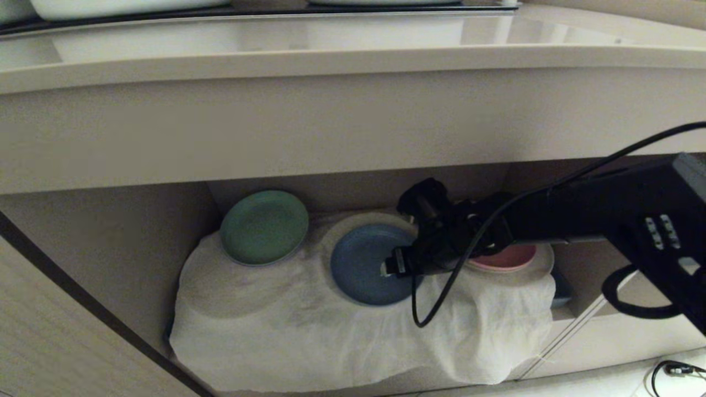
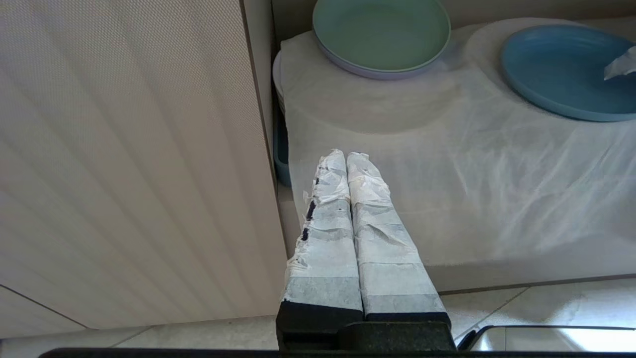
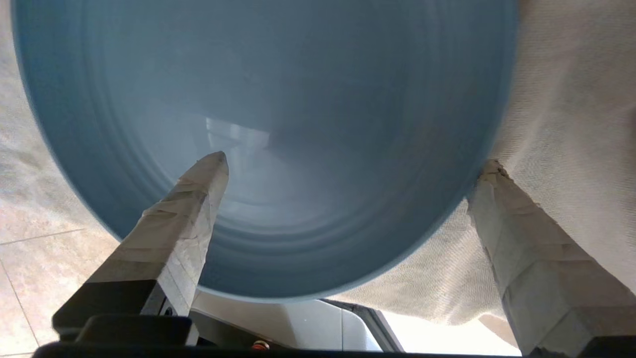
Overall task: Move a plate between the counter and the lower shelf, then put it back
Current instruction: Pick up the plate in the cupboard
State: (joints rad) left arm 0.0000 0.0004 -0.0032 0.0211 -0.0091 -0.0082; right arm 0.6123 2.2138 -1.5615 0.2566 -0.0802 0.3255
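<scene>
The light-blue plate lies flat on the white cloth that covers the lower shelf. My right gripper reaches in from the right and stands open at the plate's right side. In the right wrist view one taped finger is over the plate's inside and the other is outside the rim, over the cloth. Nothing is clamped. The counter runs above the recess. My left gripper is shut and empty, parked outside the shelf's left front corner.
A green plate rests at the back left of the cloth. A pink plate sits behind my right arm on the right. White dishes stand at the counter's back. The recess ceiling is low above the arm.
</scene>
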